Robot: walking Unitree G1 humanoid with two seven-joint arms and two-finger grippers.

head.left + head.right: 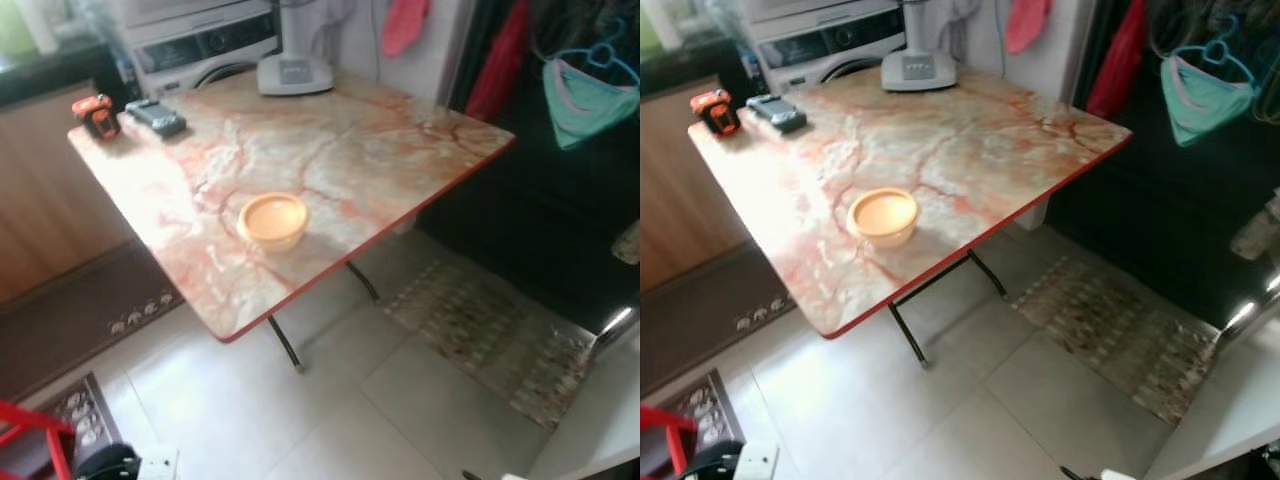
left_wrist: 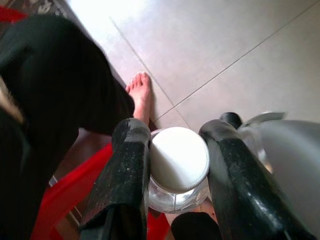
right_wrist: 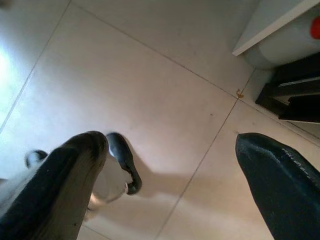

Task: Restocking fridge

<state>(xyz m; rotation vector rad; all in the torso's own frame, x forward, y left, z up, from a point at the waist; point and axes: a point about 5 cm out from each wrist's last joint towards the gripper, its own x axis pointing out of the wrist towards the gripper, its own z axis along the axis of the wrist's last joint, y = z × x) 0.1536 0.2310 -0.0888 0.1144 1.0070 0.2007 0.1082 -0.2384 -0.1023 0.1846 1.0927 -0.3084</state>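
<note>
While spread empty, left pincer (image 2: 177, 165) clamps jar (image 2: 179, 167).

Bench (image 1: 330, 150): glossy marble-pattern top, red edging, black metal legs. Bowl (image 1: 273, 219): smooth orange plastic. Floor (image 1: 330, 400): pale glazed tiles, slight sheen. Jar (image 2: 177, 172): clear, ribbed white plastic lid. Left tool (image 2: 175, 165): scuffed black plastic fingers.

We've got our left gripper (image 2: 177, 165) pointing down with both black fingers (image 2: 125, 175) clamped on either side of a jar with a white lid (image 2: 179, 159). Our right gripper (image 3: 170, 170) hangs low too, fingers spread wide apart with nothing between them.
</note>
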